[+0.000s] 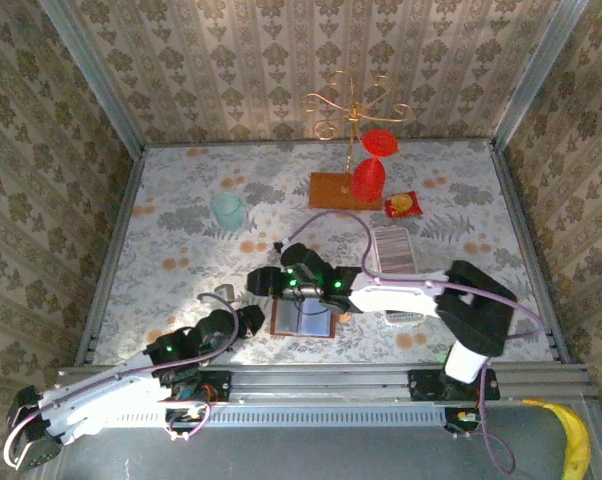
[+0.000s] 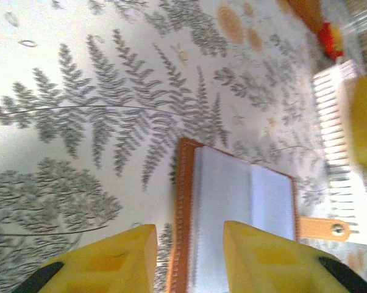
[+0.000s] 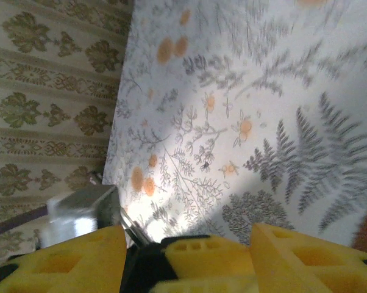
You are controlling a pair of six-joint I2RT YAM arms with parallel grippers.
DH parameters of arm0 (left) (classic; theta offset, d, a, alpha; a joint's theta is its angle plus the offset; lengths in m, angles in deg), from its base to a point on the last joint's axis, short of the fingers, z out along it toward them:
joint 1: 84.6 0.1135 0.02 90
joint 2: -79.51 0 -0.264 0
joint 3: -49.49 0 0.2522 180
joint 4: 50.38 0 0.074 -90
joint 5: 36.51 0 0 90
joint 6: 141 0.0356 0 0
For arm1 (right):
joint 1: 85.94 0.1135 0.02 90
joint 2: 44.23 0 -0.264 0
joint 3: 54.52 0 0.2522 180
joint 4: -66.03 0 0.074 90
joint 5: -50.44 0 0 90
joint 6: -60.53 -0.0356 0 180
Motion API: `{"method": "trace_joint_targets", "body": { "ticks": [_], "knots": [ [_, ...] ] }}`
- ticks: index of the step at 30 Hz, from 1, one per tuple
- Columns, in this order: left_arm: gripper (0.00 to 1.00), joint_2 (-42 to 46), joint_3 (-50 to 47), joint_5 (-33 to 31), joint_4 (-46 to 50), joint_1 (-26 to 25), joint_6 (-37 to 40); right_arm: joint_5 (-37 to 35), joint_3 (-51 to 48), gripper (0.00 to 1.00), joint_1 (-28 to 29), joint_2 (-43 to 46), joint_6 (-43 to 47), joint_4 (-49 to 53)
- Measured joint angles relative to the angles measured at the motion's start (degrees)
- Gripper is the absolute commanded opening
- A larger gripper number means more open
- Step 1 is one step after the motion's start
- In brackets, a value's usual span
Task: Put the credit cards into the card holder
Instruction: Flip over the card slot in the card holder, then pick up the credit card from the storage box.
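My left fingers (image 2: 110,259) and right fingers (image 3: 305,256) stand apart, empty; the credit cards (image 2: 330,122) look thin and slick, so I'd pinch top edges.

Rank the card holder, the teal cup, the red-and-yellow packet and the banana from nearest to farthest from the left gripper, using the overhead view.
1. card holder: just right of the left gripper.
2. teal cup: farther back, slightly left.
3. red-and-yellow packet: back right.
4. banana: bottom right corner of the view.

Left arm (image 1: 111,395), right arm (image 1: 401,293): jaws parted.
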Motion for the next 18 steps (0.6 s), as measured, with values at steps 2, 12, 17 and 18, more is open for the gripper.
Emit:
{"method": "trace_joint_targets", "body": {
  "ticks": [2,12,17,18],
  "knots": [
    [0.4,-1.9,0.8,-0.4,2.0,0.0,1.2,-2.0,-0.8,0.57,-1.2,6.2,5.6,3.5],
    [0.52,-20.0,8.7,-0.2,2.2,1.2,7.3,-5.4,-8.3,0.66,-5.1,44.0,61.1,25.1],
    [0.54,-24.4,8.9,2.1,-1.5,3.0,9.5,-6.6,-9.2,0.69,-7.8,50.7,90.2,45.5],
    [0.54,-25.0,8.9,2.6,-2.0,3.3,9.8,-7.4,-10.3,0.69,-9.3,51.5,95.6,49.0]
  ]
}}
